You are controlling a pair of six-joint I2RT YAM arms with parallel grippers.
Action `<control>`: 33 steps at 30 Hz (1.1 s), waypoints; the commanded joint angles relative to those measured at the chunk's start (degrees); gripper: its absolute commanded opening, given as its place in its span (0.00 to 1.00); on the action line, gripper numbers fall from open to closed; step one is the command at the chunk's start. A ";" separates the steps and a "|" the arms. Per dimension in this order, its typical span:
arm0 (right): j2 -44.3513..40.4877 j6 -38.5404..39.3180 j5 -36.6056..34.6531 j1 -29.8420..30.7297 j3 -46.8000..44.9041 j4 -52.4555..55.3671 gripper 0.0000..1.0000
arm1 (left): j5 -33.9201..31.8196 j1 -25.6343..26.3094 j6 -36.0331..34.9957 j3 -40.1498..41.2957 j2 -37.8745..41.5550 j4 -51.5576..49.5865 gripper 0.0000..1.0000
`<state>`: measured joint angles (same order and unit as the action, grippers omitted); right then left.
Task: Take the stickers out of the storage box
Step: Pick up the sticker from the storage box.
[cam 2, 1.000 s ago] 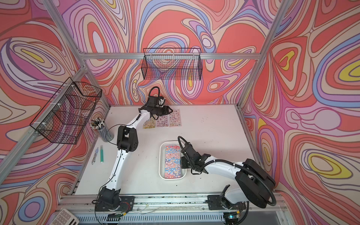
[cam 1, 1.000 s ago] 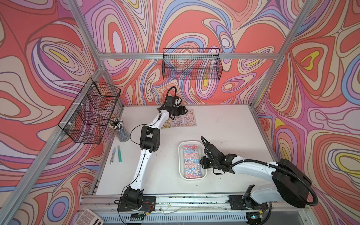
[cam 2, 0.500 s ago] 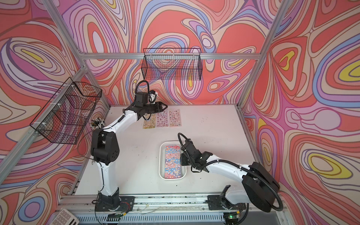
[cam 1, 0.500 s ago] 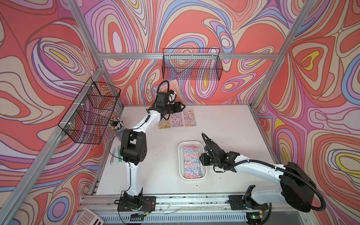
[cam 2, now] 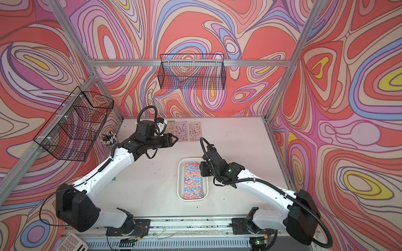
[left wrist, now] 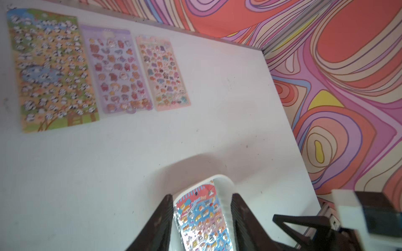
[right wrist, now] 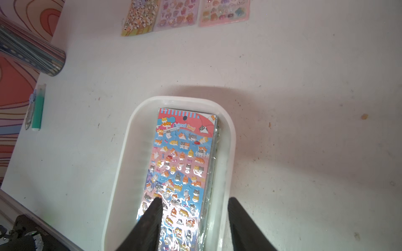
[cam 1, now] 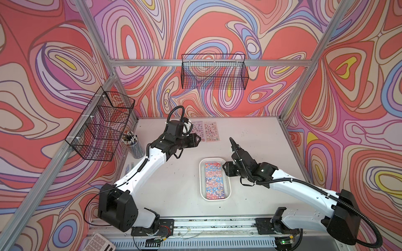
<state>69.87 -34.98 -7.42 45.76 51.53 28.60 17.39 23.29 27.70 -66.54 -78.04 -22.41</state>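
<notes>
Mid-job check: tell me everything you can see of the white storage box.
The storage box is a shallow, white, slightly translucent plastic tray with rounded corners and a raised rim. It lies flat on the table, front of middle, its long sides running toward the back wall. A stack of stickers lies inside, nearer the long wall on the right arm's side, with a cat sheet on top. The right gripper, jaws open, hovers above the stack. There is no contact.

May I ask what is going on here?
A white box is being emptied. Three sticker sheets lie in a row at the far edge of the table; a stack is in the box. The right gripper, open, is over that stack; the left gripper, open and empty, hovers between row and box.
</notes>
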 commanded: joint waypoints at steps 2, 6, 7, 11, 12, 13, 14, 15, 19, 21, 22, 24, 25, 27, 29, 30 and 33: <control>0.98 0.40 1.11 0.24 1.03 3.86 0.52 | -3.75 0.84 1.55 9.51 7.42 -7.73 0.43; 2.36 -0.73 1.49 1.09 0.11 2.20 0.54 | -3.56 2.63 3.87 19.16 11.79 -4.28 0.42; 2.92 -1.05 1.69 1.27 -0.15 1.65 0.54 | -4.04 3.54 4.28 20.74 12.32 -3.69 0.41; 5.33 -1.81 2.67 2.45 -0.24 -0.07 0.55 | -4.58 6.24 6.46 25.74 13.60 0.69 0.44; 6.30 -1.86 2.68 2.88 -0.08 -0.44 0.55 | -4.56 6.77 7.08 26.54 13.54 1.99 0.45; 7.14 -2.00 2.71 3.22 0.14 -0.71 0.55 | -4.50 7.29 7.54 27.09 12.94 3.28 0.45; 7.95 -2.15 2.77 3.41 0.32 -0.94 0.55 | -4.39 7.74 7.82 27.30 12.34 4.19 0.45; 8.84 -2.42 2.83 3.55 0.48 -1.33 0.55 | -4.38 8.30 8.07 27.34 11.48 5.04 0.45; 11.65 -3.74 2.85 3.69 0.59 -2.57 0.55 | -3.77 9.92 9.11 27.69 8.81 9.04 0.43; 12.78 -4.15 2.94 3.71 0.61 -2.76 0.55 | -3.93 11.05 9.76 27.94 7.92 10.86 0.43; 13.24 -4.23 3.08 3.71 0.51 -2.94 0.54 | -4.03 11.85 9.92 28.00 7.31 11.70 0.43; 14.01 -4.44 3.11 3.72 0.42 -3.06 0.54 | -4.56 13.51 10.14 27.62 5.87 12.28 0.44; 14.35 -4.53 2.86 3.72 0.33 -3.07 0.54 | -4.97 14.25 10.18 27.43 5.18 12.48 0.45; 14.94 -4.65 2.25 3.74 0.15 -3.03 0.54 | -5.38 15.32 10.43 27.48 4.65 13.12 0.47; 15.55 -4.86 1.76 3.81 -0.02 -2.94 0.54 | -5.28 15.89 10.83 27.69 4.48 13.70 0.49; 15.92 -4.95 1.46 3.77 -0.11 -2.94 0.55 | -5.35 16.07 11.01 27.75 4.52 13.71 0.49; 16.86 -5.15 0.16 3.97 -0.20 -2.61 0.55 | -5.94 16.82 11.55 28.50 4.98 13.54 0.49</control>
<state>85.71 -39.05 -5.15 49.23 51.77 26.17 12.91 39.57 37.95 -39.20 -73.49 -10.31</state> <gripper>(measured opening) 0.553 0.488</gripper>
